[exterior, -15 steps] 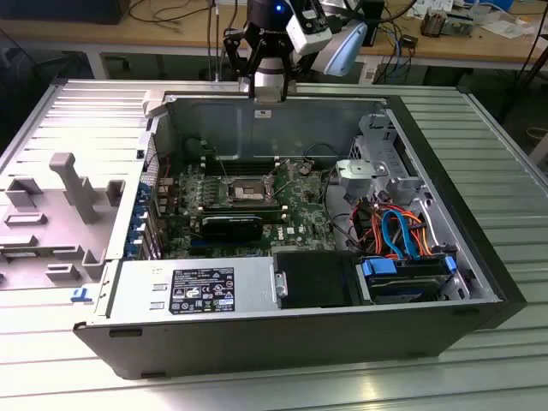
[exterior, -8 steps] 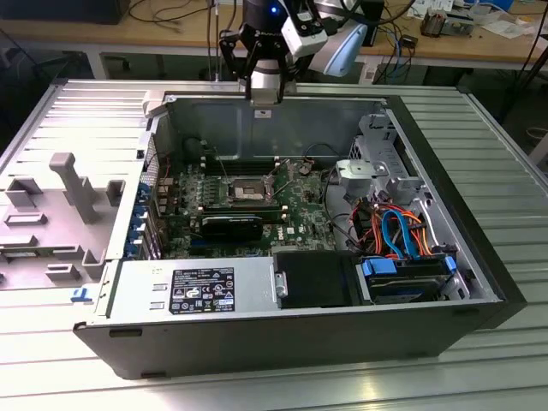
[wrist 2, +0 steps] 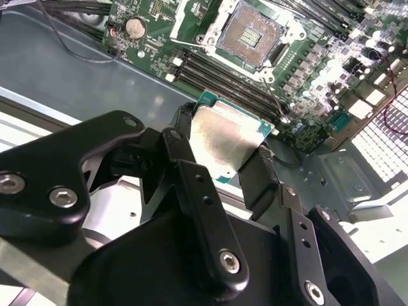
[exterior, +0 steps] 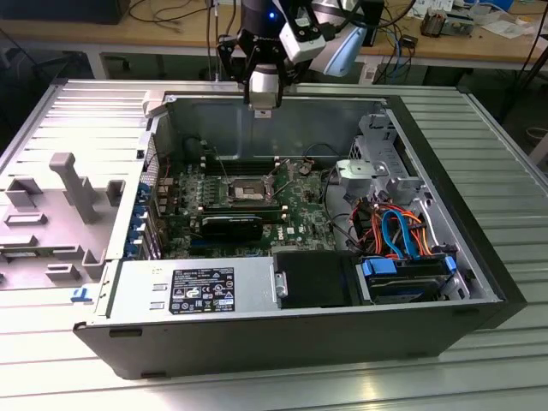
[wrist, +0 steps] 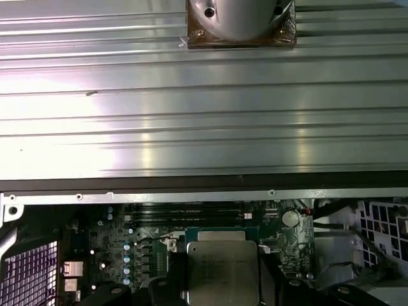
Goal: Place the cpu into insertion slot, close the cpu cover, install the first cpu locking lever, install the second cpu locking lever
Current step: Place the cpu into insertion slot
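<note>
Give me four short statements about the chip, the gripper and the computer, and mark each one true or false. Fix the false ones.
1. The gripper is shut on the chip. True.
2. The chip already sits in the socket. False: the socket is empty with its contacts bare, and the chip is up between the gripper's fingers.
3. The computer case lies open, with the green board showing inside. True.
4. The gripper hangs over the power supply at the near side of the case. False: in the exterior view it hangs by the far wall of the case, above the board's side.
</note>
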Motion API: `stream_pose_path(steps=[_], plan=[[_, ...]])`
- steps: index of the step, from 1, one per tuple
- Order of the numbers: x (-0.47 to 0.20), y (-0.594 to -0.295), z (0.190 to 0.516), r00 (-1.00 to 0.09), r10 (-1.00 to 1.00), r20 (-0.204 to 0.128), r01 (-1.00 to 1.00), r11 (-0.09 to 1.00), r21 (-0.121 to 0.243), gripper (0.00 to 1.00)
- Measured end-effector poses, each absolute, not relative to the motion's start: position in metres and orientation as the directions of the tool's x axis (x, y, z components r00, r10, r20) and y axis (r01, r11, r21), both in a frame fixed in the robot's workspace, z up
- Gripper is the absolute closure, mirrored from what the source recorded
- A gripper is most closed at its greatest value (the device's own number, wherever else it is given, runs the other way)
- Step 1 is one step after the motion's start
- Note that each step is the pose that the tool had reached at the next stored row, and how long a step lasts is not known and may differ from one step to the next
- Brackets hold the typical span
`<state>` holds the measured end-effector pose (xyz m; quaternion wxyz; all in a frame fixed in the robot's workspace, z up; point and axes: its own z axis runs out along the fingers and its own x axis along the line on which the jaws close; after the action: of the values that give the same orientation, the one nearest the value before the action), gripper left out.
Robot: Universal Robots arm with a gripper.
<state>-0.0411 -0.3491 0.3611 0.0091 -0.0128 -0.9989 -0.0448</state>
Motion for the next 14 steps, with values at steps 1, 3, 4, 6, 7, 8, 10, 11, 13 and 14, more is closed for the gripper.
stream_pose_path(steps=[1,3,4,6,7,8,10,11,13,14], plan=[[-0.0412,-0.3495,0.3607,-1.0,0.025,0.019,0.026,0.996,0.089,0.46],[-0.0415,-0.3504,0.3597,-1.0,0.025,0.019,0.026,0.996,0.089,0.46],[-0.0416,-0.3509,0.3591,-1.0,0.025,0.019,0.026,0.996,0.089,0.46],[-0.0418,-0.3515,0.3584,-1.0,0.025,0.019,0.026,0.996,0.089,0.46],[-0.0419,-0.3517,0.3581,-1.0,0.025,0.019,0.026,0.996,0.089,0.46],[-0.0419,-0.352,0.3578,-1.0,0.025,0.019,0.026,0.996,0.089,0.46],[-0.0421,-0.3524,0.3571,-1.0,0.025,0.019,0.026,0.996,0.089,0.46],[-0.0421,-0.3526,0.3569,-1.0,0.025,0.019,0.026,0.996,0.089,0.46],[-0.0423,-0.353,0.3564,-1.0,0.025,0.019,0.026,0.996,0.089,0.46],[-0.0424,-0.3535,0.3559,-1.0,0.025,0.019,0.026,0.996,0.089,0.46]])
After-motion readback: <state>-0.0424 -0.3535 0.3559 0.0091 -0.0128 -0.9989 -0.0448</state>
